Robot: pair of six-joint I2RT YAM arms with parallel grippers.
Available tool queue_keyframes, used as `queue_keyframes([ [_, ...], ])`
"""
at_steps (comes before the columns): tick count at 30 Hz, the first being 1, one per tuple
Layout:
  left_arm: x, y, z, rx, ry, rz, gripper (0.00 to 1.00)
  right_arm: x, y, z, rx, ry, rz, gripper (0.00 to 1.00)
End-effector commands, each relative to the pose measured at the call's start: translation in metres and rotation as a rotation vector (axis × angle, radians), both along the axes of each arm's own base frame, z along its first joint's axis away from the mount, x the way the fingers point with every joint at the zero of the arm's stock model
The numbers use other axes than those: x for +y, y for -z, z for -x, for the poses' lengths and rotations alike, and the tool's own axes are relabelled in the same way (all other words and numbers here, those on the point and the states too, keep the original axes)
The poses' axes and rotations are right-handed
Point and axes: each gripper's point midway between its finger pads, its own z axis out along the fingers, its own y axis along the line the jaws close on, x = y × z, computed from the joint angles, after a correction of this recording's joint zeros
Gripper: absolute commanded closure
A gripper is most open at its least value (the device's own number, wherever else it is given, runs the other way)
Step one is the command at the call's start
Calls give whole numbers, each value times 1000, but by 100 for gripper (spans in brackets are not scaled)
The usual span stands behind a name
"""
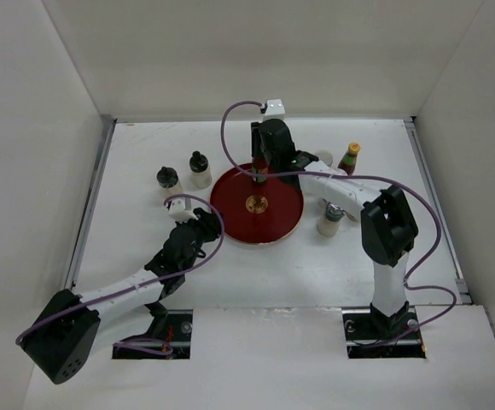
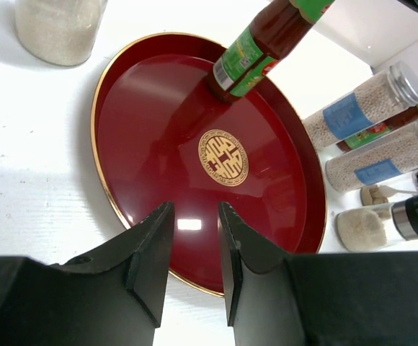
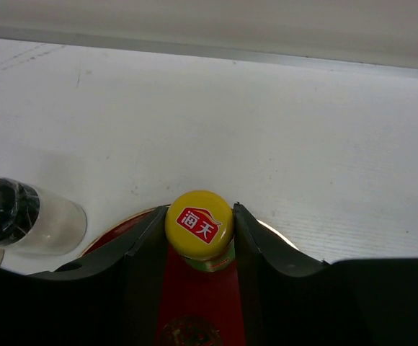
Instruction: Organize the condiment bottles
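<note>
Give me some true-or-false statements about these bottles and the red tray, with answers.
1. The right gripper clamps a red sauce bottle at its yellow cap. True.
2. That bottle is over bare table. False: it is inside the red tray rim.
3. The left gripper holds a shaker. False: nothing is between its jaws.
4. Two dark-capped shakers stand outside the tray. True.
5. Both sauce bottles are on the tray. False: the other bottle stands on the table.

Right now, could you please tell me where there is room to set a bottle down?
Most of the red tray is bare, nearer than the sauce bottle the right gripper holds. So is the table in front. Right of the tray, jars crowd.
</note>
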Motion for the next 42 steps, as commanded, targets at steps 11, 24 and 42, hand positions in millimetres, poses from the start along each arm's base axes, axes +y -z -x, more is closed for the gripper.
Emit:
queue_keyframes([
  [11,-2,-11,-4,-38,4,41,72,23,-44,-3,-134,-20,-145,43],
  [24,0,-12,-4,-44,0,41,72,-70,-101,29,-191,95,-179,36],
  [42,5,-12,-6,-42,-14,43,69,-269,-15,32,34,575,13,25],
])
